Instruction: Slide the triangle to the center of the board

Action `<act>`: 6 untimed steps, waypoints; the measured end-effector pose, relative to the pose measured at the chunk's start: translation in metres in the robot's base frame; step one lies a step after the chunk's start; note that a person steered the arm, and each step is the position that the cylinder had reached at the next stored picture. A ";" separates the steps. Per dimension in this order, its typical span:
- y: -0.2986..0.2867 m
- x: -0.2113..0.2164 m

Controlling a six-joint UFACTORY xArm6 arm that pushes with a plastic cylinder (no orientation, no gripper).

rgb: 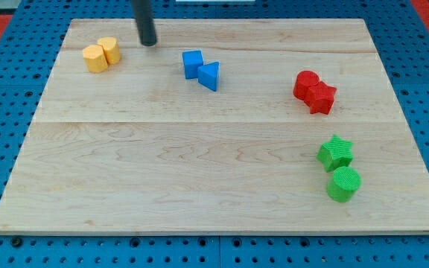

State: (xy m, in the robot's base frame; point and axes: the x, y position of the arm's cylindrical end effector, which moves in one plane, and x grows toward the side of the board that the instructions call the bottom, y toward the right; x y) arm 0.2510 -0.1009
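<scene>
The blue triangle lies in the upper middle of the wooden board, touching a blue cube at its upper left. My tip is near the board's top edge, to the left of and slightly above the blue cube, apart from it. It stands between the blue pair and the yellow blocks, touching none of them.
Two yellow blocks sit together at the upper left. A red cylinder and a red star-like block touch at the right. A green star and a green cylinder sit at the lower right.
</scene>
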 end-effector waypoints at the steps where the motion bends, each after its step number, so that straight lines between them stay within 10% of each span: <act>1: 0.043 0.005; 2: 0.106 0.057; 4: 0.007 0.140; 6: 0.070 0.093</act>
